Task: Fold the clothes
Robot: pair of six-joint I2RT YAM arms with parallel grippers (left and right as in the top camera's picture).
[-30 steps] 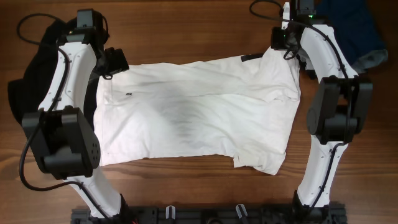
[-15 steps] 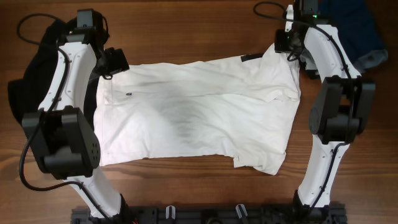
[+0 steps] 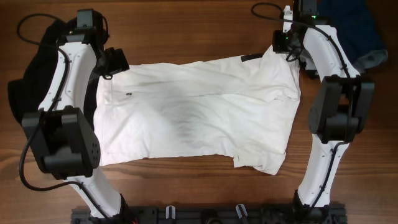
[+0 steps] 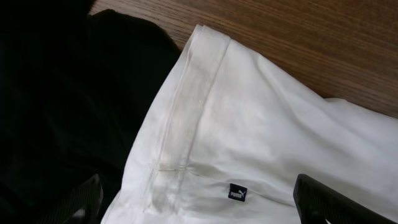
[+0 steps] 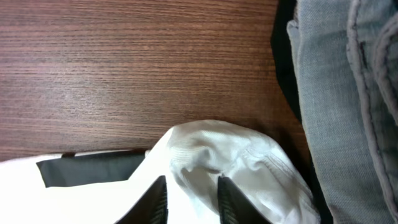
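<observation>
1. My left pincer (image 4: 202, 205) stands wide apart over a hem corner of the white garment (image 3: 199, 118), at ten o'clock on the table (image 3: 186, 25).
2. My right pincer (image 5: 191, 198) is slightly open over a bunched fold of it at two o'clock.
3. The black garment (image 4: 56, 99) lies just beside the hem at nine o'clock. The pale denim garment (image 5: 348, 93) and the navy garment (image 3: 348, 25) crowd my right pincer's three o'clock.

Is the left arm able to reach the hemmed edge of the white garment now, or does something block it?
Probably yes. The left gripper hangs open over the white garment, its fingers on either side of the hemmed edge. Nothing covers that edge; the black garment lies beside it.
</observation>
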